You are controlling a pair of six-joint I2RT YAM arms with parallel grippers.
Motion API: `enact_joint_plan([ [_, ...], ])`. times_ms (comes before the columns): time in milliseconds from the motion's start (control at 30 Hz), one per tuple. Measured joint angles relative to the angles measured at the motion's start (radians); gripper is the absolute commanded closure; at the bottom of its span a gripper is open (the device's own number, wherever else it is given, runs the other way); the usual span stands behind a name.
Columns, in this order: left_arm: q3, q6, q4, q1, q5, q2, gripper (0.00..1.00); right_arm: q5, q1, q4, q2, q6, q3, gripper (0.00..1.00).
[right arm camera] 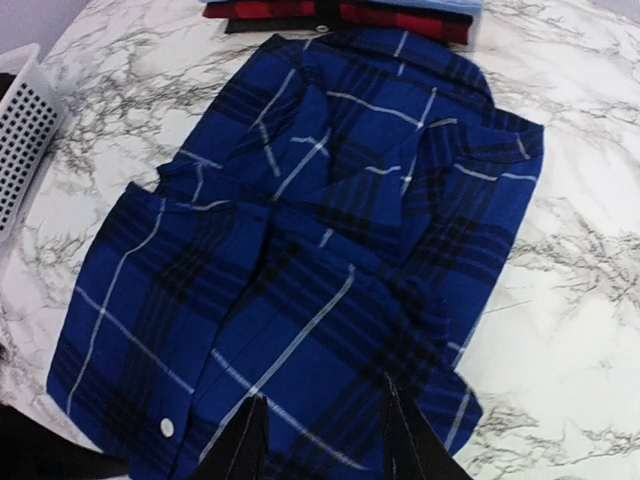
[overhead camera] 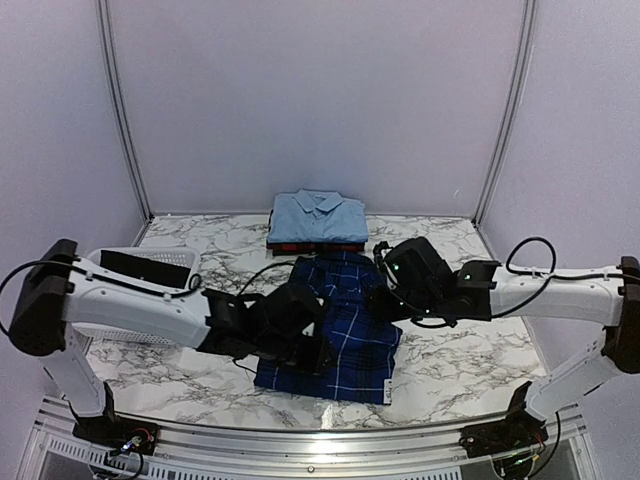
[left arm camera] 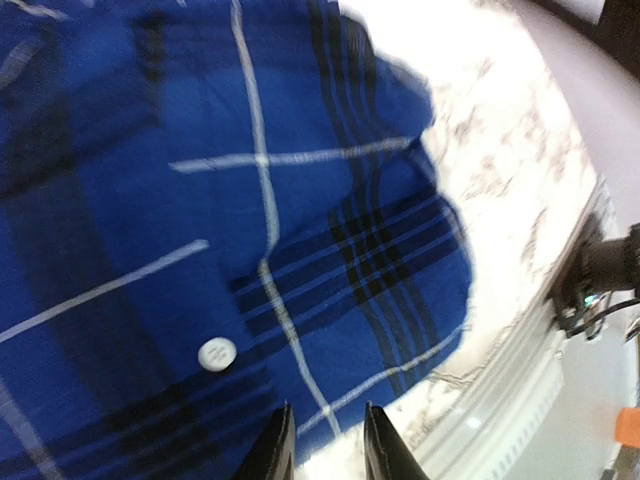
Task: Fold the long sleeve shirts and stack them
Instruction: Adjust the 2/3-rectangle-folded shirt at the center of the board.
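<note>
The navy blue plaid shirt [overhead camera: 345,335] lies partly folded in the middle of the table, collar toward the back. In the right wrist view the navy shirt [right arm camera: 300,220] shows both sides folded inward. Behind it a folded light blue shirt [overhead camera: 318,214] rests on the red-and-black plaid shirt [overhead camera: 315,246]. My left gripper [overhead camera: 320,352] hovers over the navy shirt's near left part. Its jaws stand a little apart over the hem [left arm camera: 327,410], beside a white button [left arm camera: 217,352]. My right gripper [right arm camera: 322,392] is open just above the shirt's right side, with nothing between its fingers.
A white slotted basket [overhead camera: 150,262] stands at the left, partly behind my left arm, and its corner [right arm camera: 25,130] shows in the right wrist view. The table's metal front rail [left arm camera: 500,400] runs close to the shirt's hem. Pale panel walls close off the back.
</note>
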Motion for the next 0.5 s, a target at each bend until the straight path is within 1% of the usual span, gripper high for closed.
enact_joint_plan([
  [133, -0.127, -0.049, -0.011, 0.031, -0.055, -0.222, 0.72, -0.009, 0.087, 0.005, -0.036, 0.068, -0.067, 0.67],
  [233, -0.235, -0.080, -0.031, 0.056, -0.080, -0.349, 0.68, -0.010, 0.156, -0.013, -0.041, 0.131, -0.113, 0.67],
  [400, -0.423, -0.114, -0.079, 0.089, -0.082, -0.495, 0.66, -0.023, 0.286, -0.018, -0.122, 0.273, -0.222, 0.68],
  [500, -0.479, -0.109, -0.102, 0.098, -0.067, -0.547, 0.63, -0.026, 0.351, -0.018, -0.161, 0.362, -0.278, 0.69],
])
